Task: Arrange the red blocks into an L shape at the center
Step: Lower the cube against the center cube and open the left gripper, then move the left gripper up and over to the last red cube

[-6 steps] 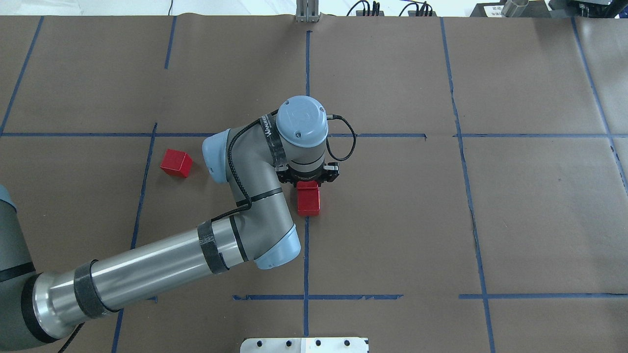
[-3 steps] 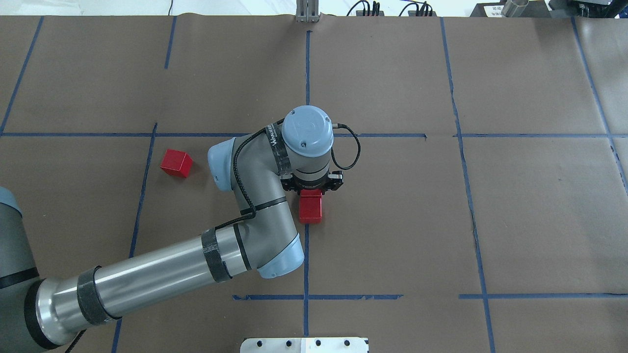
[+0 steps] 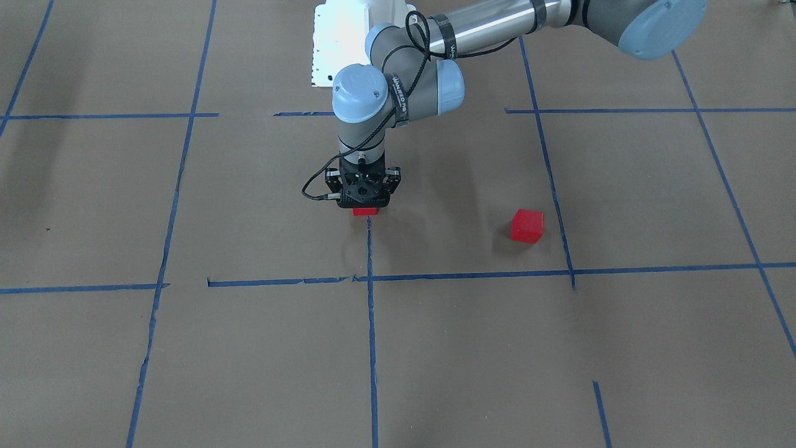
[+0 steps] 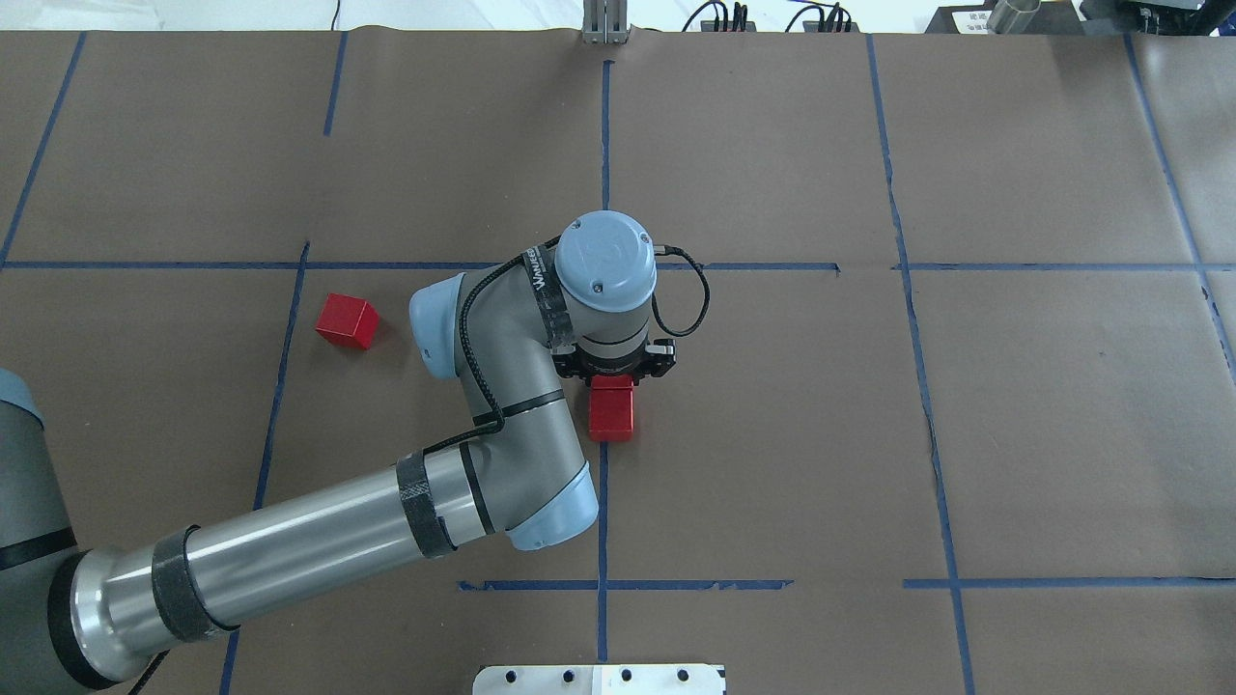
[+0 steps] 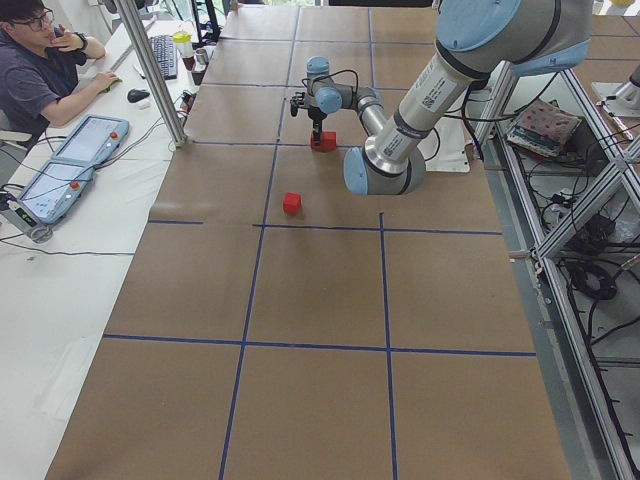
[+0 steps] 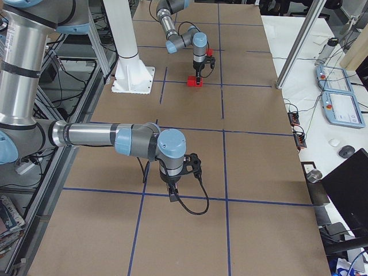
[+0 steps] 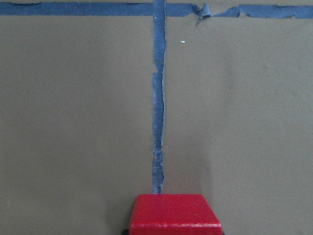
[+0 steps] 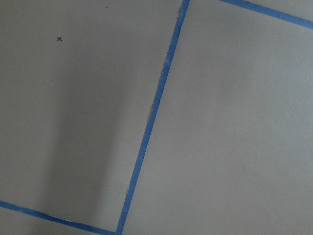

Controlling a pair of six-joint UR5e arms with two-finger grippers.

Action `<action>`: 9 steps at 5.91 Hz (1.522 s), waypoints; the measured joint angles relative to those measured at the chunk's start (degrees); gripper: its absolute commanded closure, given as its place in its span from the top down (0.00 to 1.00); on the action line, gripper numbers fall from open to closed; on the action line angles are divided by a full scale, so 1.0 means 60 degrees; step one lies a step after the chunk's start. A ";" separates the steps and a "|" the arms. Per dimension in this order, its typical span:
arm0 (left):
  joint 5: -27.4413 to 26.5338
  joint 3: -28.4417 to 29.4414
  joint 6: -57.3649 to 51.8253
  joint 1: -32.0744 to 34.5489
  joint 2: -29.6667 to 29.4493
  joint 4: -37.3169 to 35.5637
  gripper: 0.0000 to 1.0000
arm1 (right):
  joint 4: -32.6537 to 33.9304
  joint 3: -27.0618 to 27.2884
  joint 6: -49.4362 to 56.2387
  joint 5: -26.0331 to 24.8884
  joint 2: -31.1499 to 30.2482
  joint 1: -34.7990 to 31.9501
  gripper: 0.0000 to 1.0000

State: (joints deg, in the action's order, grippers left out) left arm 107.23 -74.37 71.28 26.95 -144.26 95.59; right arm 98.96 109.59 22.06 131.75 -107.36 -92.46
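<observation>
Start at the robot's edge. The left arm (image 4: pixel 290 550) comes in low from its own side, folds at the elbow and points its wrist straight down over the center cell (image 4: pixel 772 434). Just past the elbow you meet the pair of red blocks (image 4: pixel 610 415). They lie end to end as one short bar on the lengthwise tape line (image 4: pixel 603 502), with the long axis running away from the robot.

The left gripper (image 4: pixel 614 367) stands over the bar's far end. The wrist view shows a red top face where the fingers are, and the gripper clamps that block.

Slightly farther out and well off to the robot's left, the third red block (image 4: pixel 347 320) sits alone, just inside the cell's left tape edge.

Your next move turns on this: that block lies sideways from the gripper, across the bar's axis. I judge it must end up beside one end of the bar. The left arm is much the nearer. The right gripper (image 6: pixel 172 194) hangs well apart on the robot's right, and you cannot tell its state.
</observation>
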 measured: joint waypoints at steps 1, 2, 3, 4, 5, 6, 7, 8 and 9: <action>-0.0001 0.0000 0.0000 0.0004 0.0000 -0.0011 0.16 | 0.0000 0.0001 0.0000 0.0000 0.0004 0.0000 1.00; -0.0002 0.0001 0.0000 0.0006 0.0000 -0.0020 0.39 | 0.0000 0.0002 0.0000 0.0000 0.0007 0.0000 1.00; -0.0001 0.0001 0.0000 0.0006 -0.0001 -0.0023 0.68 | 0.0000 0.0002 0.0000 -0.0004 0.0007 0.0000 1.00; -0.0008 0.0013 0.0000 0.0004 0.0028 -0.0049 0.87 | 0.0000 0.0002 0.0000 -0.0008 0.0008 0.0000 1.00; -0.0004 -0.0007 -0.0008 0.0004 0.0036 -0.0019 0.96 | 0.0000 0.0002 0.0000 -0.0003 0.0008 -0.0004 1.00; -0.0012 -0.0016 -0.0027 0.0005 0.0030 -0.0013 0.99 | 0.0000 0.0000 0.0000 -0.0004 0.0008 -0.0006 1.00; 0.0004 -0.0102 -0.0054 0.0018 0.0002 -0.0024 1.00 | 0.0000 -0.0005 0.0000 -0.0011 0.0013 -0.0004 1.00; 0.0035 -0.0336 -0.0134 0.0066 -0.0020 -0.0129 1.00 | 0.0000 -0.0003 0.0000 -0.0010 0.0018 -0.0001 1.00; 0.0260 -0.0609 -0.0257 0.0268 -0.0008 -0.0280 1.00 | 0.0000 0.0005 0.0000 -0.0003 0.0021 -0.0004 1.00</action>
State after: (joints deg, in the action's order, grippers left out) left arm 108.79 -78.02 69.74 28.56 -144.31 93.91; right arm 98.97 109.62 22.06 131.73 -107.24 -92.48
